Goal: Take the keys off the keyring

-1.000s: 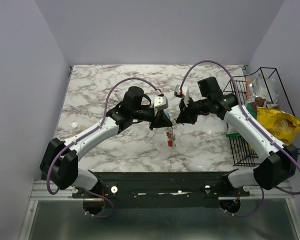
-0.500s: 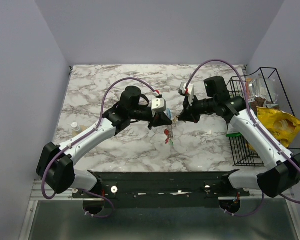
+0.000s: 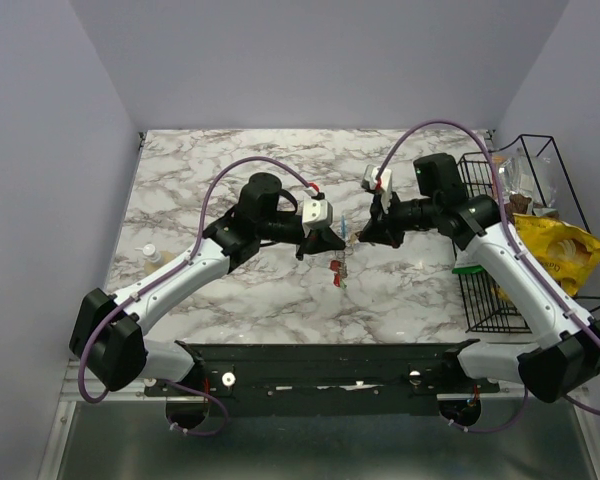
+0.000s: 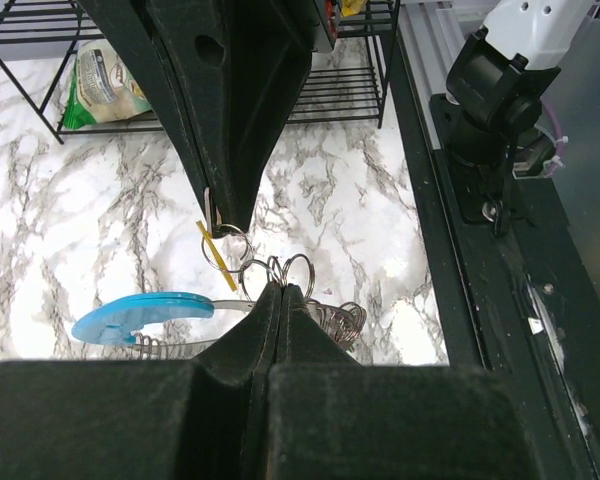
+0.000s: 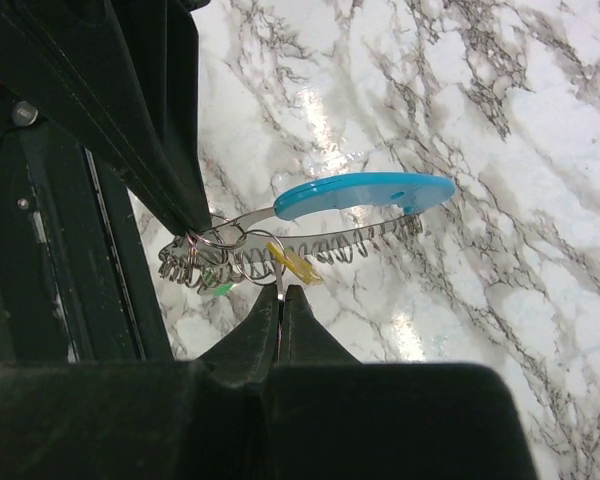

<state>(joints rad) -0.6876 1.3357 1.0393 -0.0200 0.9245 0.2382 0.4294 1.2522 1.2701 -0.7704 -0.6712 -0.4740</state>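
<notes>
The keyring (image 5: 365, 195) hangs above the marble between my two grippers; it has a bright blue part and a wire coil (image 5: 350, 245). In the top view it shows as a blue sliver (image 3: 342, 230) with small keys (image 3: 337, 270) dangling below, red and green heads among them. My left gripper (image 4: 282, 290) is shut on the small split rings at the keyring's end (image 4: 298, 272). My right gripper (image 5: 282, 295) is shut on the metal blade of a yellow-headed key (image 5: 295, 263). A green key head (image 5: 218, 288) hangs by the coil. The grippers (image 3: 325, 240) (image 3: 360, 238) face each other closely.
A black wire basket (image 3: 480, 290) with snack packets, one yellow bag (image 3: 555, 250), stands at the table's right edge. A small bottle (image 3: 150, 253) lies at the left edge. The black front rail (image 3: 330, 365) runs along the near side.
Both grippers have lifted slightly with the key bunch. The right arm has drawn a little to the right, so the blue part of the keyring now shows between the grippers.
</notes>
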